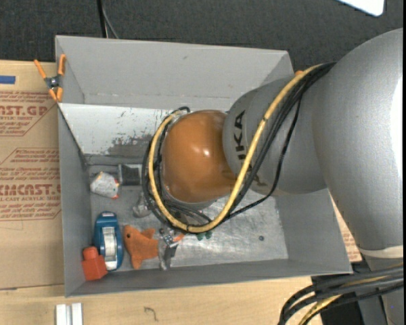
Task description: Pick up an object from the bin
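My gripper [167,248] reaches down under the arm's orange dome to the bin floor near the front wall. Right beside it on the left lies an orange, irregular piece [141,244], touching or nearly touching it. Further left stands a blue and white tape-measure-like thing [108,241], with a red-orange block [93,264] at the front left corner.
A crumpled white thing with a red mark [105,183] and a small dark block [129,175] lie by the left wall further back. The arm and its dome cover the middle of the bin. Bare floor shows to the right of the gripper.
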